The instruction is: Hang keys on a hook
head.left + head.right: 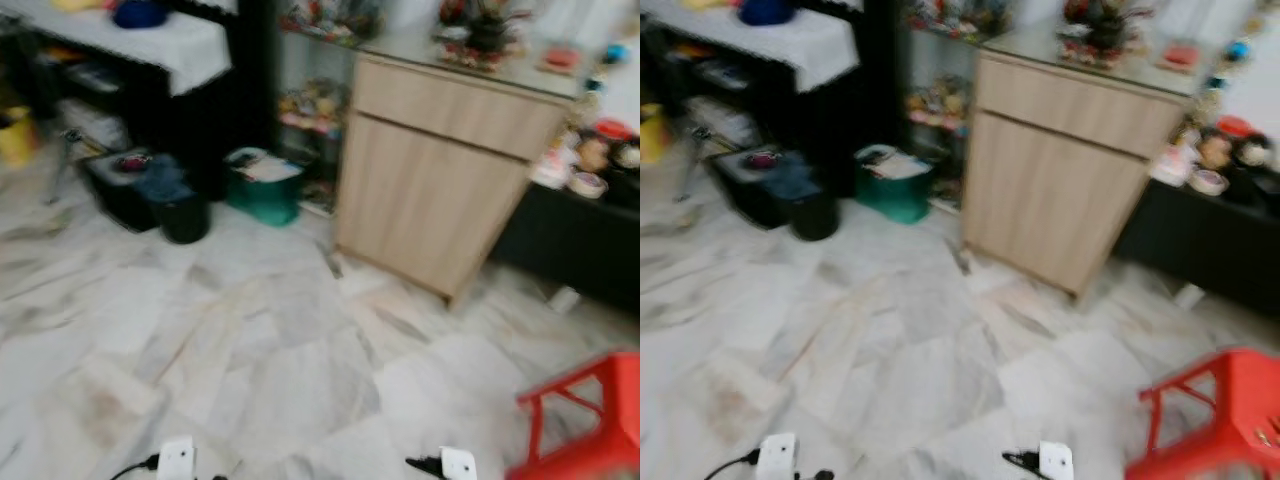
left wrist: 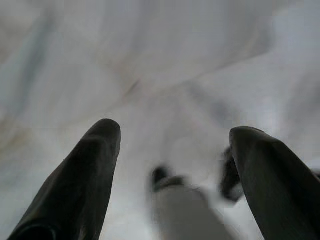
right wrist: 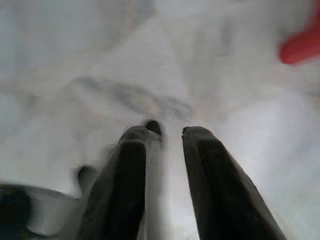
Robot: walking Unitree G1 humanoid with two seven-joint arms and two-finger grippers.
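Note:
The pictures are blurred by motion. No keys or hook can be made out. In the left wrist view my left gripper [image 2: 172,132] hangs over pale marble floor, open, with its two black fingers far apart and nothing between them. In the right wrist view my right gripper [image 3: 165,132] also points down at the floor. Its fingers stand close together with only a thin slit between them, and I see nothing held there.
A light wooden cabinet [image 1: 440,170] stands ahead, with ornaments on its top. A red plastic stool [image 1: 590,420] is at the near right. A teal box [image 1: 265,185] and a black bin [image 1: 183,215] sit by a dark table [image 1: 150,40] at the left. Open marble floor [image 1: 280,350] lies between.

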